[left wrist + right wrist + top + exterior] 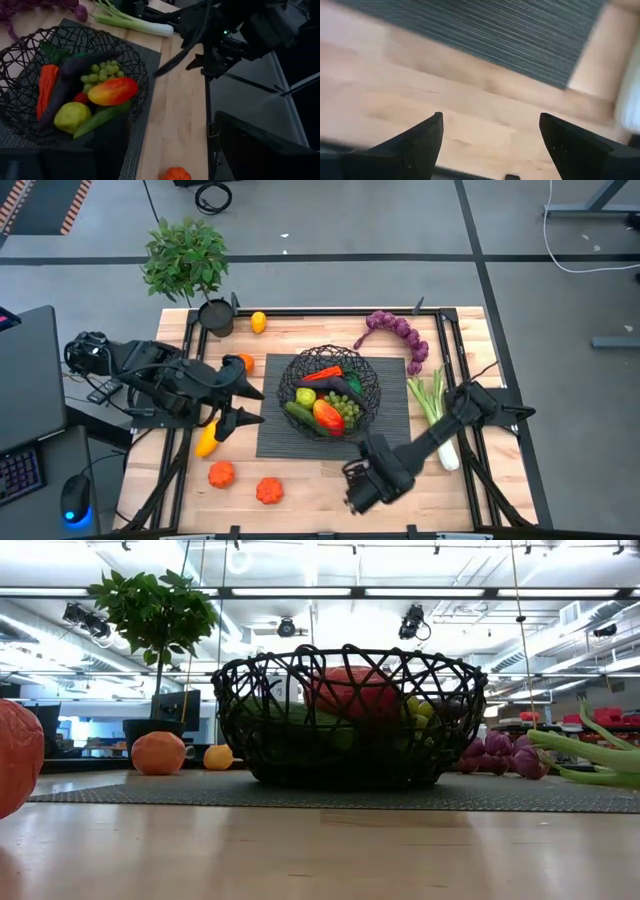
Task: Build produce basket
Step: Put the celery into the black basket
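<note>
The black wire basket (330, 390) stands on a dark mat (285, 442) at the table's middle. It holds a red-and-yellow fruit (114, 91), green grapes (102, 72), a red chili (46, 87), a dark aubergine (75, 75), a cucumber (102, 117) and a yellow-green fruit (72, 116). My left gripper (250, 405) is open and empty just left of the basket. My right gripper (358, 485) is open and empty over bare wood near the front edge, in front of the mat; its own view shows its open fingers (490, 145).
On the table lie a yellow pepper (207, 442), two tomatoes (221, 474) (268, 491), an orange fruit (246, 362), a lemon (258, 322), a string of purple onions (400, 335) and a leek (435, 415). A potted plant (190, 265) stands at the far left corner.
</note>
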`<state>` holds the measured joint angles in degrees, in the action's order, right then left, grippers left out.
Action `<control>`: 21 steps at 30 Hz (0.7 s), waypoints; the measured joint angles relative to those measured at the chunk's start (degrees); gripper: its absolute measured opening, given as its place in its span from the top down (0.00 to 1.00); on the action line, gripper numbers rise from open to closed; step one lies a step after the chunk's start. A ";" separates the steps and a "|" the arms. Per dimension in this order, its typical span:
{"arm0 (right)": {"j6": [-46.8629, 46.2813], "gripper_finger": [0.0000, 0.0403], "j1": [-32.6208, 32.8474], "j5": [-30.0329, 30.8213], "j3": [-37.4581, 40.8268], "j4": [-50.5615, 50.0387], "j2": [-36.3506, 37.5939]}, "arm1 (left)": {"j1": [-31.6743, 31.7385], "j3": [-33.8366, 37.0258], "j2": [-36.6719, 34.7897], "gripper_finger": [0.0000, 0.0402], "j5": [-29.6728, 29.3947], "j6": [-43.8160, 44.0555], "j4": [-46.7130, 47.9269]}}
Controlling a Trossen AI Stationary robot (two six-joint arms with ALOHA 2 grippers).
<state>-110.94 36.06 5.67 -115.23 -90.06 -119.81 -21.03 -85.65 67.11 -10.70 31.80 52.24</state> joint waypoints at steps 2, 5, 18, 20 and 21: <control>-5.68 0.20 1.44 0.07 2.76 0.22 0.00 | 0.00 0.00 0.00 0.28 0.00 -0.57 0.10; -10.52 0.24 2.63 -0.18 6.67 -0.02 -0.02 | 0.00 0.00 -0.01 0.28 0.01 -0.65 0.08; -8.11 0.41 2.45 -1.26 15.65 1.41 -0.04 | -0.02 0.00 -0.02 0.28 0.86 1.99 0.05; -5.22 0.43 2.07 -2.07 16.86 2.00 -0.04 | 0.00 0.00 -0.02 0.28 1.24 2.26 0.03; -3.73 0.44 1.85 -2.49 17.41 2.67 0.09 | 0.00 0.00 -0.02 0.28 1.41 2.32 0.03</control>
<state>-114.67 37.91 3.18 -97.82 -87.39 -119.72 -21.04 -85.65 67.09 -9.29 34.13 52.27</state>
